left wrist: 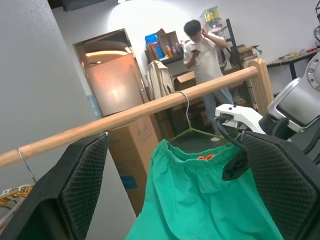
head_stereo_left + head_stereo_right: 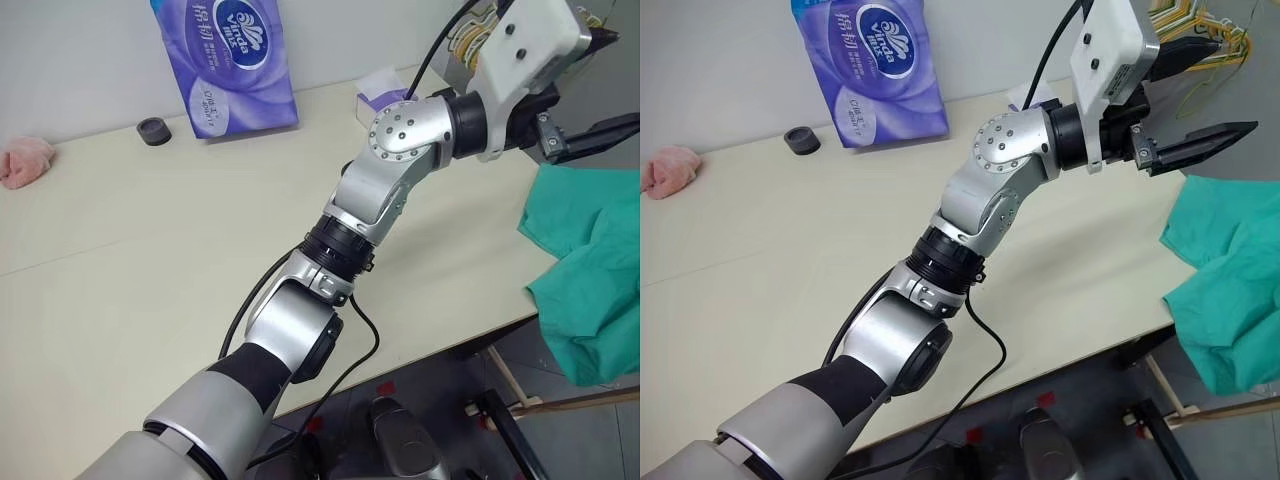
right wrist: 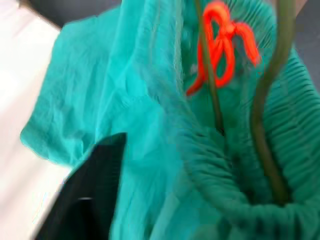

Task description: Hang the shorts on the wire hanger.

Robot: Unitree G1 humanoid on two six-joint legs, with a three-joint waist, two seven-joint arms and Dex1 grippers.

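Observation:
The teal-green shorts (image 1: 200, 195) hang by their gathered waistband on the thin olive wire hanger (image 1: 192, 131), whose hook is over a wooden rod (image 1: 125, 117). Seen from the head, the shorts (image 2: 585, 270) droop at the right past the table's corner. The right wrist view shows the waistband (image 3: 260, 150) close up, with an orange drawstring (image 3: 222, 45) and two hanger wires (image 3: 265, 145) running into it. My left gripper (image 2: 1215, 95) is raised above the table's far right, open and empty, facing the hung shorts from a short way off. My right gripper (image 1: 234, 165) is at the waistband's edge.
On the cream table (image 2: 150, 260) are a purple tissue pack (image 2: 225, 60), a small black ring (image 2: 154, 131), a pink fluffy cloth (image 2: 25, 160) and a small purple box (image 2: 385, 95). A bunch of hangers (image 2: 1200, 25) hangs on the rod. A person (image 1: 205, 55) stands beyond it.

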